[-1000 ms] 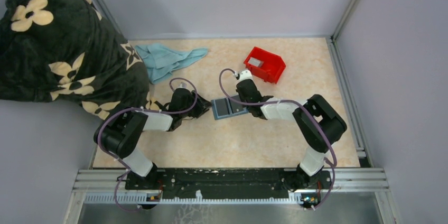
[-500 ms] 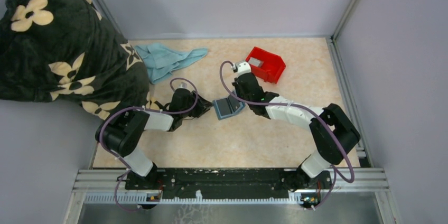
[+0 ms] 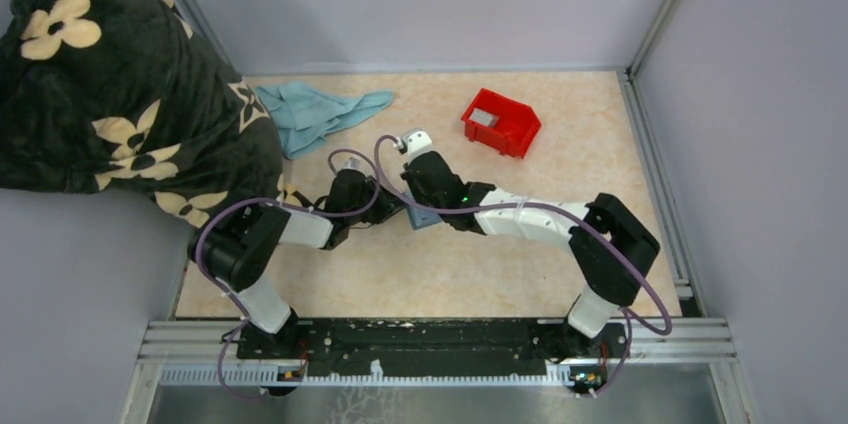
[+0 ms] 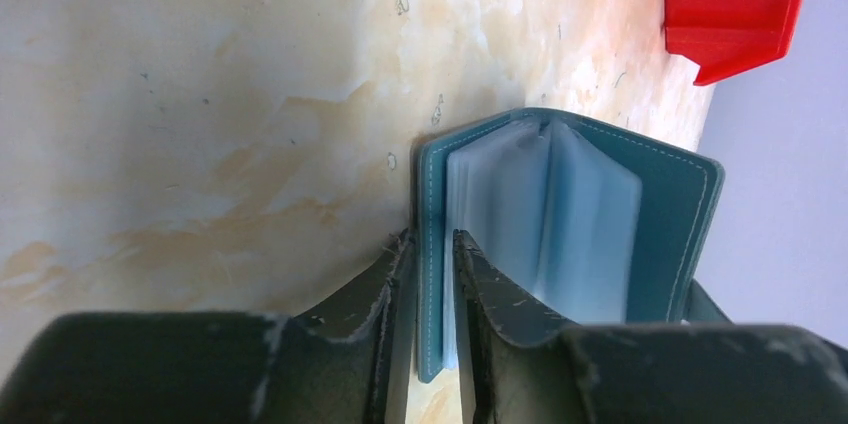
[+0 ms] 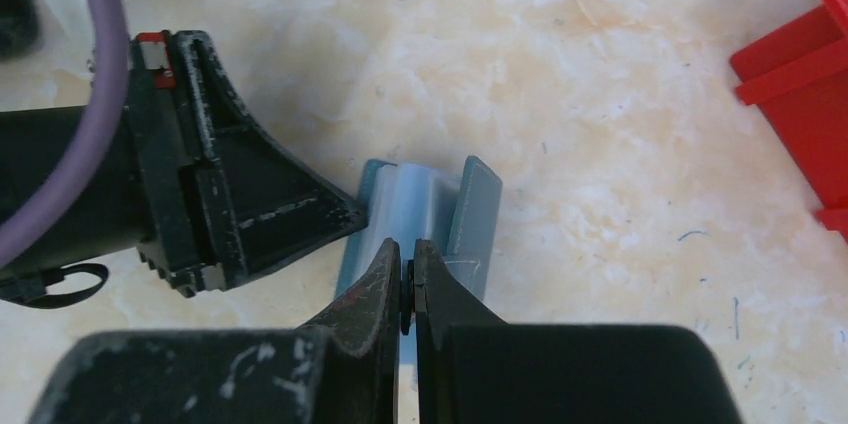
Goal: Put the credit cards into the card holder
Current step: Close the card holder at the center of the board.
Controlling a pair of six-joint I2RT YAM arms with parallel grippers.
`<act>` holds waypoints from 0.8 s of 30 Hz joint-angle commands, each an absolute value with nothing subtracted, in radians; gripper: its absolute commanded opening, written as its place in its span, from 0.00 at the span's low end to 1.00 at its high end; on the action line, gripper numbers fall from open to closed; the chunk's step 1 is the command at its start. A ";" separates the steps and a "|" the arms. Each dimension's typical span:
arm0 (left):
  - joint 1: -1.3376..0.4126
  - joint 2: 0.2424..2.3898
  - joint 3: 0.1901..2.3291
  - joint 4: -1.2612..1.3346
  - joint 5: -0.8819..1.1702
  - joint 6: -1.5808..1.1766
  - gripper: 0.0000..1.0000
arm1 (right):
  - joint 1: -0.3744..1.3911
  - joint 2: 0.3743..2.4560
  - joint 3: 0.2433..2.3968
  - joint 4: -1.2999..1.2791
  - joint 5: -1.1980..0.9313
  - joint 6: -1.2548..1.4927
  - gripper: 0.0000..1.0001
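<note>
The two hands meet mid-surface (image 3: 460, 274) at the card holder (image 4: 600, 204), which lies on the table with one cover raised. The left hand (image 4: 432, 241) straddles one teal cover, with a finger close on each side; I cannot tell whether they clamp it. The right hand (image 5: 408, 249) is pinched shut above the holder, on what looks like a thin dark card. Farther back, a grey credit card (image 3: 484, 117) lies in the red bin (image 3: 520, 136), with a blue cloth (image 3: 320, 112) off to the left.

One card holder (image 4: 570, 224), one grey card (image 3: 484, 117), what looks like one dark card, one red bin (image 3: 503, 122), one blue cloth (image 3: 320, 112) and one flowered blanket (image 3: 100, 74) are counted.
</note>
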State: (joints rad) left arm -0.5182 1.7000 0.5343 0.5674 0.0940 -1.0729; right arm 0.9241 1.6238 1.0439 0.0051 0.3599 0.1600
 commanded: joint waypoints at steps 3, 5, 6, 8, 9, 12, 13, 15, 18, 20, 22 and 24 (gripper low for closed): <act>-0.536 1.764 0.473 0.362 0.101 -1.028 0.25 | 0.989 1.711 1.134 0.002 0.405 0.195 0.00; -0.535 1.762 0.471 0.361 0.103 -1.027 0.22 | 0.998 1.730 1.137 0.001 0.406 0.208 0.00; -0.536 1.759 0.471 0.361 0.102 -1.026 0.20 | 1.002 1.734 1.137 0.001 0.405 0.215 0.00; -0.535 1.753 0.470 0.356 0.099 -1.026 0.19 | 1.010 1.740 1.133 0.004 0.400 0.224 0.04; -0.537 1.751 0.469 0.354 0.097 -1.024 0.19 | 1.014 1.737 1.130 0.008 0.397 0.229 0.08; -0.535 1.750 0.469 0.349 0.095 -1.024 0.19 | 1.026 1.736 1.139 0.002 0.386 0.235 0.17; -0.535 1.750 0.470 0.348 0.095 -1.026 0.19 | 1.028 1.737 1.145 0.000 0.382 0.237 0.20; -0.535 1.747 0.468 0.345 0.094 -1.029 0.19 | 1.033 1.738 1.149 -0.003 0.372 0.241 0.23; -0.535 1.740 0.466 0.340 0.090 -1.029 0.19 | 1.043 1.736 1.155 -0.009 0.351 0.249 0.29; -0.535 1.735 0.465 0.333 0.084 -1.028 0.19 | 1.053 1.733 1.154 -0.008 0.345 0.256 0.32; -0.537 1.730 0.464 0.328 0.081 -1.028 0.19 | 1.063 1.726 1.153 -0.007 0.342 0.262 0.34; -0.535 1.728 0.464 0.318 0.078 -1.029 0.19 | 1.066 1.720 1.149 -0.007 0.328 0.277 0.36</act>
State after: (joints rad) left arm -0.5259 1.6924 0.5167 0.5606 0.1055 -1.0729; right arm 1.0412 1.7439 1.0962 -0.0280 0.3653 0.2398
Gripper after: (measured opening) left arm 0.186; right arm 0.345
